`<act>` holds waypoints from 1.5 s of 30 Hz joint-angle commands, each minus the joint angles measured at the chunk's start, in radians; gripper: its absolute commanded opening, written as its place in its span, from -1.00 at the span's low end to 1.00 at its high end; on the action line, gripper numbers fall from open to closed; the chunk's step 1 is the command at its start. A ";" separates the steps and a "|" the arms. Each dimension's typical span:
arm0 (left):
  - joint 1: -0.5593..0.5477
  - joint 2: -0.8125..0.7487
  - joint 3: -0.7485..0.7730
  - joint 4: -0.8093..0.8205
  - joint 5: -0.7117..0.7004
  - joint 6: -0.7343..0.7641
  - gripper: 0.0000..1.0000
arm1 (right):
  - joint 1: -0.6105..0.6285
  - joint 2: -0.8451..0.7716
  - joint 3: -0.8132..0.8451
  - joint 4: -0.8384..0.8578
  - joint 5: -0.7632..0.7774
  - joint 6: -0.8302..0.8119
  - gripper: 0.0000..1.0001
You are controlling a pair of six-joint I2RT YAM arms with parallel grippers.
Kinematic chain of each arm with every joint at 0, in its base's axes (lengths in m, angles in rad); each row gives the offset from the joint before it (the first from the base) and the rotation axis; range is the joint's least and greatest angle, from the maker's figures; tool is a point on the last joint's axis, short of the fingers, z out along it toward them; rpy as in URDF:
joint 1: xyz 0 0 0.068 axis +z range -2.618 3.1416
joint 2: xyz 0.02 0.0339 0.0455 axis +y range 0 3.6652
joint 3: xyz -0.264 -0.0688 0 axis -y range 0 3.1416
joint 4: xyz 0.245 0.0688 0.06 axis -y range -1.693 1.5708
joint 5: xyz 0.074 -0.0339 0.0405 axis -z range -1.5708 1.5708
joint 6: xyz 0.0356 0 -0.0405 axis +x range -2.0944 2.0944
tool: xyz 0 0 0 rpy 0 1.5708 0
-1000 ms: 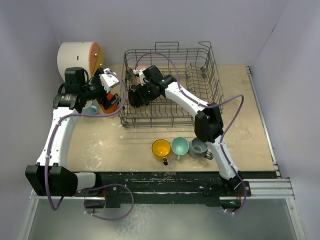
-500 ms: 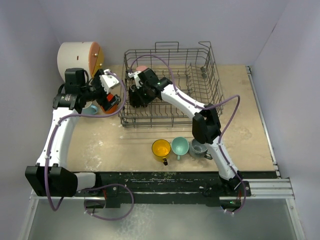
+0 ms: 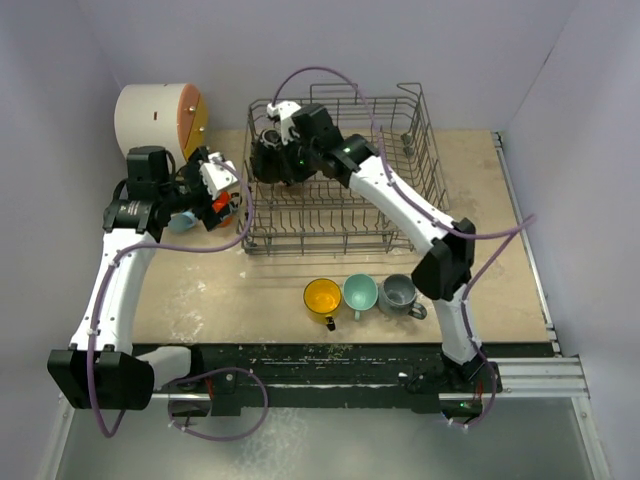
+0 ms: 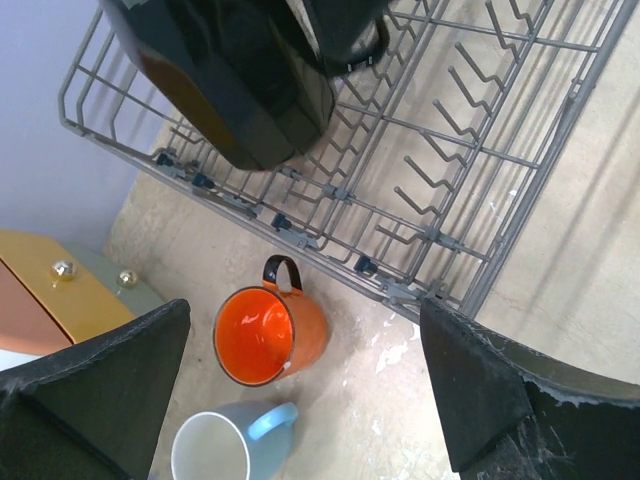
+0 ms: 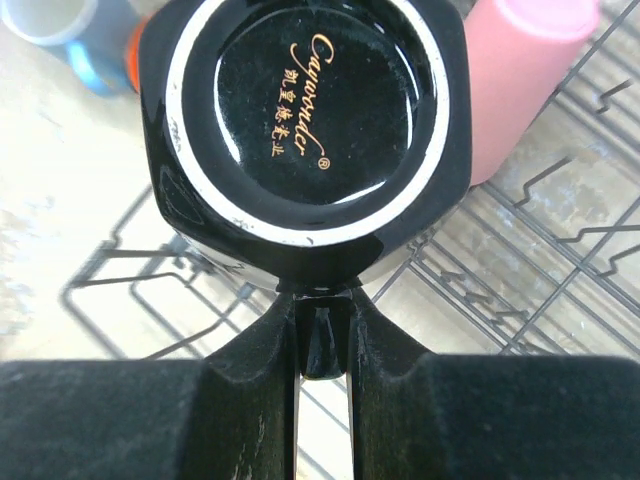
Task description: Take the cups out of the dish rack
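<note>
My right gripper (image 5: 322, 385) is shut on the handle of the black mug (image 5: 305, 120), which hangs bottom-up toward the camera over the dish rack (image 5: 560, 230). From above, that gripper (image 3: 285, 156) holds the black mug (image 3: 264, 165) over the back left corner of the dish rack (image 3: 400, 190). A pink tumbler (image 5: 525, 70) lies in the rack beside it. My left gripper (image 4: 300, 400) is open above the orange mug (image 4: 268, 335) and the light blue mug (image 4: 215, 450), both standing on the table left of the rack. Yellow (image 3: 322, 297), teal (image 3: 360, 292) and grey (image 3: 398, 293) mugs stand in front of the rack.
A white cylindrical cabinet (image 3: 155, 115) with an orange-yellow front stands at the back left, close behind my left gripper (image 3: 232, 196). The right arm's purple cable loops above the rack. Side walls close in the table on both sides.
My right gripper has shut on the black mug's handle and lifted it up and toward the rack's back left corner. The left arm has drifted slightly toward the front, still open.
</note>
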 commanded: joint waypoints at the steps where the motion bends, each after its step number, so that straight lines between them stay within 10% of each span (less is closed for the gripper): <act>1: -0.002 -0.030 -0.011 0.065 0.052 0.063 0.99 | -0.004 -0.160 0.013 0.091 -0.031 0.099 -1.00; 16: -0.184 -0.214 -0.244 0.328 0.024 0.385 0.99 | -0.003 -0.603 -0.583 0.498 -0.357 0.553 -1.00; 31: -0.219 -0.322 -0.217 0.298 0.082 0.377 0.96 | -0.003 -0.740 -0.929 0.851 -0.537 0.845 -1.00; 45: -0.220 -0.348 -0.217 0.437 0.128 0.227 0.33 | 0.023 -0.750 -1.147 1.413 -0.594 1.271 -1.00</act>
